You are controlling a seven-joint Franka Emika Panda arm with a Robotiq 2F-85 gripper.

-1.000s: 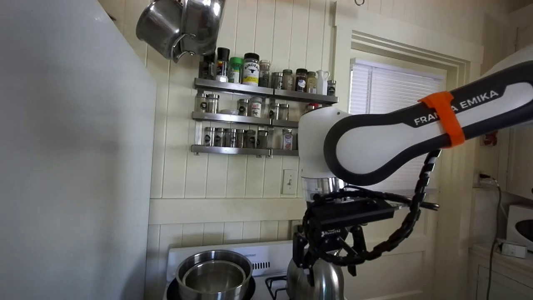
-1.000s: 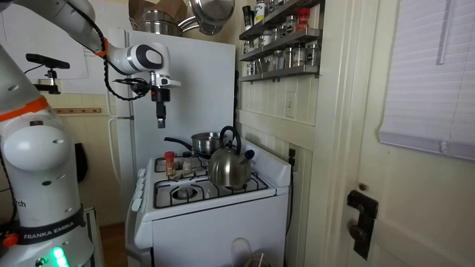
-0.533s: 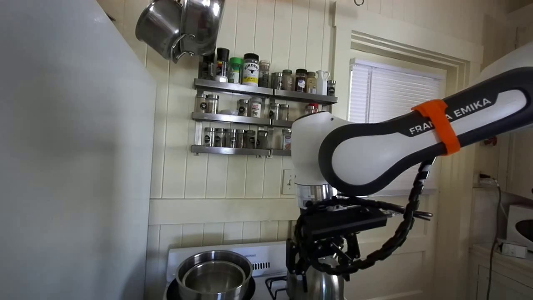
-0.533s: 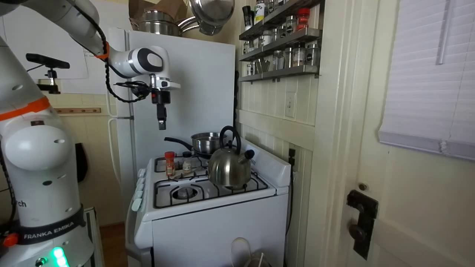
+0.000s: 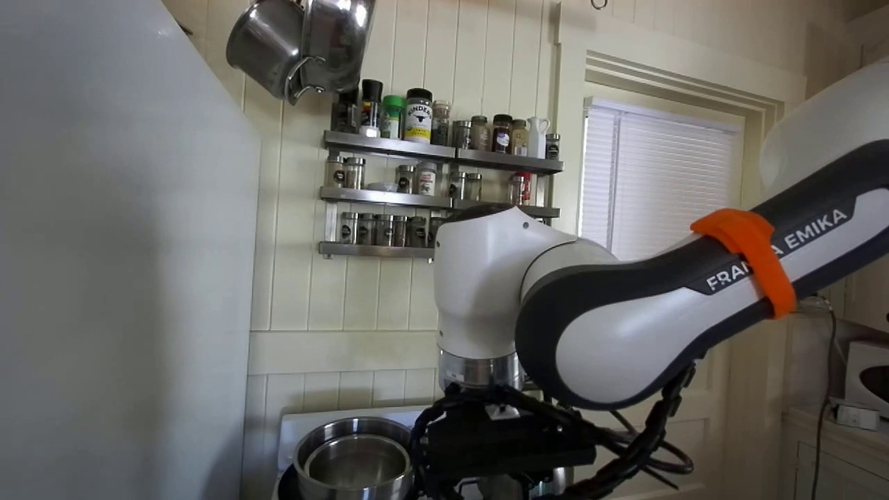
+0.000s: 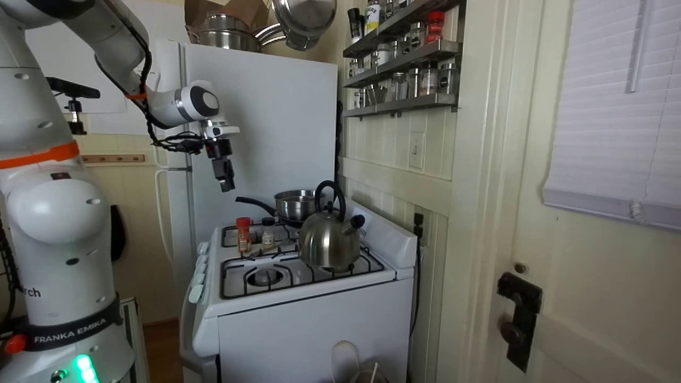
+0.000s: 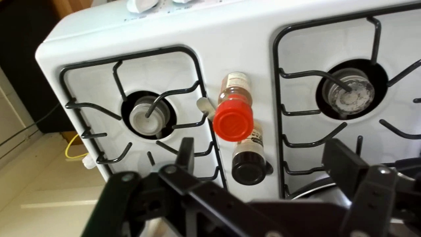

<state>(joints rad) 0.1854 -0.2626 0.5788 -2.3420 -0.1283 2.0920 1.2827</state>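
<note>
Note gripper spread wide, with fingers set well apart and bare space between. Find it tilted, hanging above the stove and clear of the items below. Record red-capped bottle upright on the white strip between two burner grates, below the gripper and apart from it. Log dark-capped jar upright just beside that bottle, farther from the control knobs. From the wrist, see jar framed between the fingers and bottle just past their tips. Observe spoon-like utensil partly covered by these two, with a rounded end showing near a grate; cannot make out its full shape. In an exterior view, find kettle upright on a grate, well apart from the gripper, with steel pot near it. Enter white refrigerator beside the stove. In both exterior views, trace arm reaching over the stove, with orange band around it, and count three wall shelves carrying spice jars
</note>
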